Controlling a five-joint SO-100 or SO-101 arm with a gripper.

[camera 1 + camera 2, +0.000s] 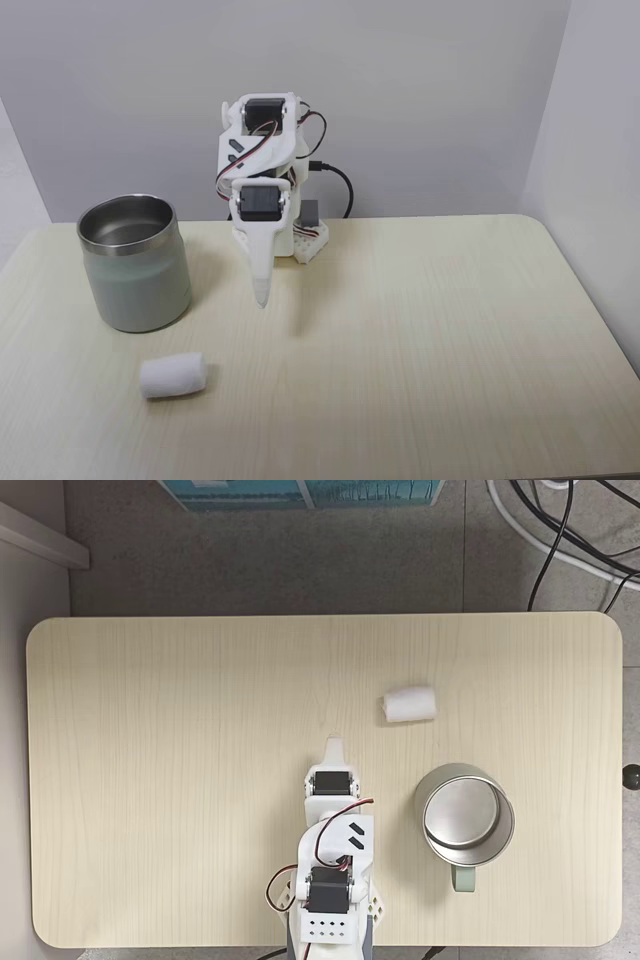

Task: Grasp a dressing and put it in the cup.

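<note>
Closest to the lens in a fixed view from the front, the dressing lies on its side on the pale wooden table, a small white roll with nothing touching it. Just behind it and a little to the left stands the cup, upright, its steel rim and inside shining, a clear strip of table between the two.

Over to the arm now: it's folded up at the back edge of the table, and the gripper points down, its tip hanging above the wood. From the front its white fingers read as one narrow point, pressed together, holding nothing. The roll sits forward and to the left of that tip here, well apart from it.

Up top, a fixed view from above tells the same story from the other side: the gripper reaches toward the middle of the table, and the dressing lies beyond its tip and off to the right, not in contact. The cup stands to the right of the arm, nearer the base than the roll is.
</note>
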